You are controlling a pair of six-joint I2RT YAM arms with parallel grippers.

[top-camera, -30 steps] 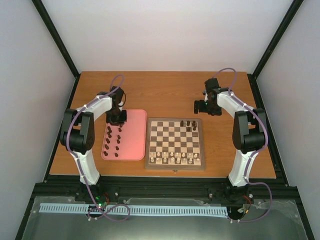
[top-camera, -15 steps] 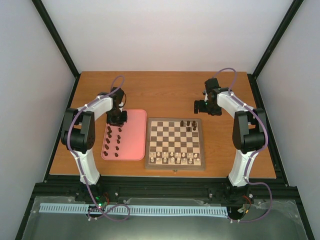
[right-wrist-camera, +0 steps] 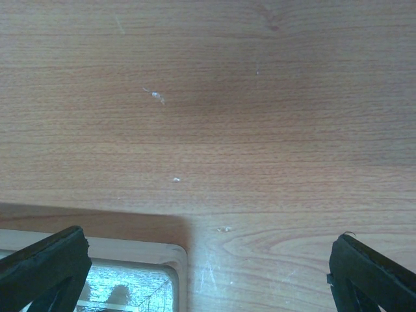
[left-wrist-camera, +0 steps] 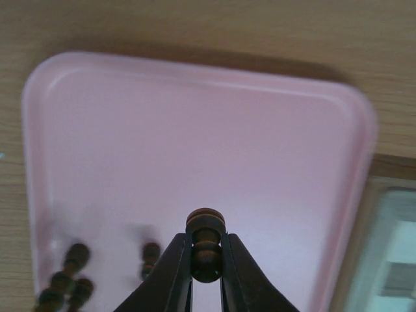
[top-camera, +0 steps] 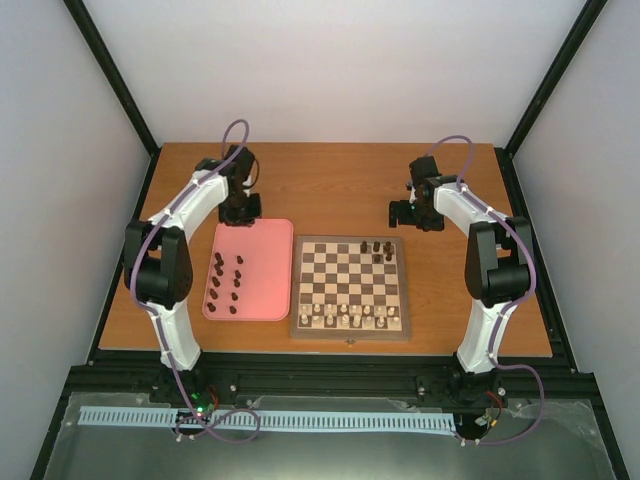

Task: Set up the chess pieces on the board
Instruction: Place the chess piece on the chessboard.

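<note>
Left gripper (left-wrist-camera: 207, 253) pinches one dark chess piece (left-wrist-camera: 206, 224) by the waist, head just above the fingertips, pink tray (left-wrist-camera: 195, 130) beneath — other chess pieces (left-wrist-camera: 70, 279) sit low beside the fingers. Tiny, hard, likely slick — grip mid-body. Right gripper (right-wrist-camera: 208, 266) is spread wide, board (right-wrist-camera: 130, 270) corner beside one finger.

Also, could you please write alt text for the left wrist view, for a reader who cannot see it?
The left tool grips a small dark brown chess piece over a pink tray. A few more dark pieces sit blurred in the tray's lower left corner; wooden table shows around the tray.
</note>
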